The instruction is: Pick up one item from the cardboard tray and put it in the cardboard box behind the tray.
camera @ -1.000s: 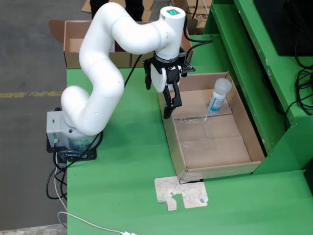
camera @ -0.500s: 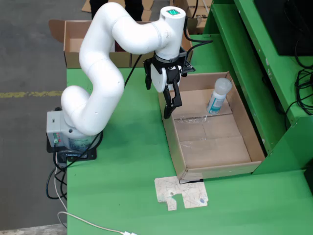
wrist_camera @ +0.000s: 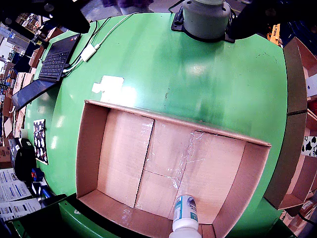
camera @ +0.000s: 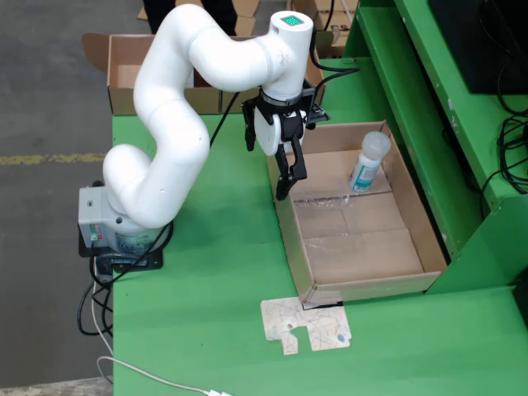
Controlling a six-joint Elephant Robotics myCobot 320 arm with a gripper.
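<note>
From the fixed view, going left to right: the white arm (camera: pixel 177 124) rises from its base at the table's left edge and bends over toward the cardboard tray (camera: pixel 417 227). Behind it, off the table's far edge, sits the cardboard box (camera: pixel 132 62), open on top. The gripper (camera: pixel 286 176) hangs just above the tray's left wall near the far end, black fingers (camera: pixel 293 169) pointing down with nothing between them. Whether they stand apart or together I cannot tell from this angle, but the gripper's own camera shows them wide apart.

One item lies in the tray: a small white bottle with a teal label (camera: pixel 367 162), tipped against the far right corner, well to the right of the gripper. The riding camera shows that bottle (wrist_camera: pixel 185 214) at the bottom edge of its picture.

This looks like the approach step, with no grasp made yet. Next the gripper would need to travel right across the tray, come down over the bottle and close on its body.

Count: one arm, one tray, one bottle, one box behind, and one flat cardboard scrap (camera: pixel 305 324) on the green table (camera: pixel 214 272) in front.
</note>
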